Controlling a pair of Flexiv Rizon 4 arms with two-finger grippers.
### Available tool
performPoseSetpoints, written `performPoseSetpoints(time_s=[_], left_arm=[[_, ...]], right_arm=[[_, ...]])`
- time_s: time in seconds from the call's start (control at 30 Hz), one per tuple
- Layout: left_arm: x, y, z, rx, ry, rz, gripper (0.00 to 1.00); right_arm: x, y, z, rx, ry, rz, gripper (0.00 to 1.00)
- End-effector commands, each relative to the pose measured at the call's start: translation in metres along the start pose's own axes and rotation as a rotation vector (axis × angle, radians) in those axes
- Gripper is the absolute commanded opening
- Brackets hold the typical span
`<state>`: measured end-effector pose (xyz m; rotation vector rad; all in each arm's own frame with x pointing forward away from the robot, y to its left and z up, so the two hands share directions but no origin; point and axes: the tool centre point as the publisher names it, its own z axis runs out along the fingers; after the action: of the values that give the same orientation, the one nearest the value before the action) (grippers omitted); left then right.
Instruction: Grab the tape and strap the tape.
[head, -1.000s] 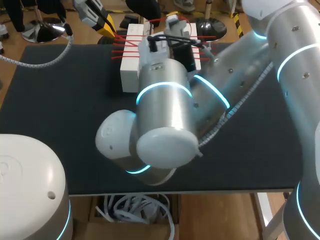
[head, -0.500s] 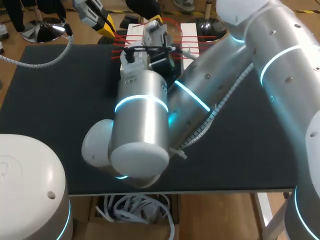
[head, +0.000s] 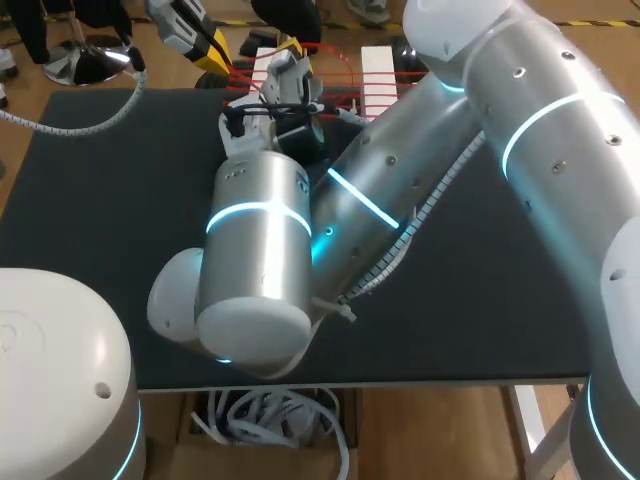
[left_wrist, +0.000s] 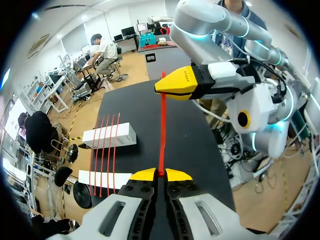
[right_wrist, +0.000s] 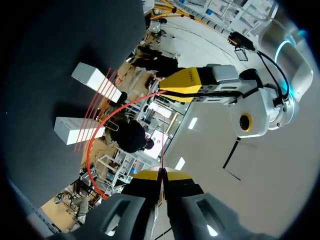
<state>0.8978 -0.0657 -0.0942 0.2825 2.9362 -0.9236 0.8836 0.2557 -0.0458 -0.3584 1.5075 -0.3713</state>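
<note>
Several tape (left_wrist: 162, 130) turns span blocks (left_wrist: 127, 134) beside left end effector (left_wrist: 161, 173), clamped on tape; right end effector (right_wrist: 161, 174) clamped too; wrapping likely unfinished.

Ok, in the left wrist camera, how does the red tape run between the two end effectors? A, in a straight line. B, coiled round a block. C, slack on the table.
A: the red tape runs straight from the left end effector to the right end effector.

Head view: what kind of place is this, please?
Probably a robot test bench: a black table, two white blocks wound with red tape, and the left gripper and right gripper each pinching a tape strand.
</note>
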Motion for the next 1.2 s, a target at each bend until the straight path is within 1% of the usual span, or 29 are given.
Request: performPoseSetpoints(time_s=[0.03, 0.47, 0.7, 1.2], left_arm=[[0.0, 0.0, -0.001, -0.003, 0.002, -0.001, 0.0], [0.0, 0.0, -0.001, -0.003, 0.002, -0.001, 0.0], [0.0, 0.0, -0.001, -0.003, 0.002, -0.001, 0.0], [0.0, 0.0, -0.001, -0.003, 0.002, -0.001, 0.0]], right_arm=[[-0.004, 0.006, 0.004, 0.006, -0.006, -0.012, 0.0], [-0.001, 0.02, 0.011, -0.01, -0.012, -0.038, 0.0], [0.0, 0.027, 0.012, -0.026, -0.014, -0.031, 0.0], [-0.005, 0.038, 0.017, -0.038, -0.024, -0.03, 0.0]])
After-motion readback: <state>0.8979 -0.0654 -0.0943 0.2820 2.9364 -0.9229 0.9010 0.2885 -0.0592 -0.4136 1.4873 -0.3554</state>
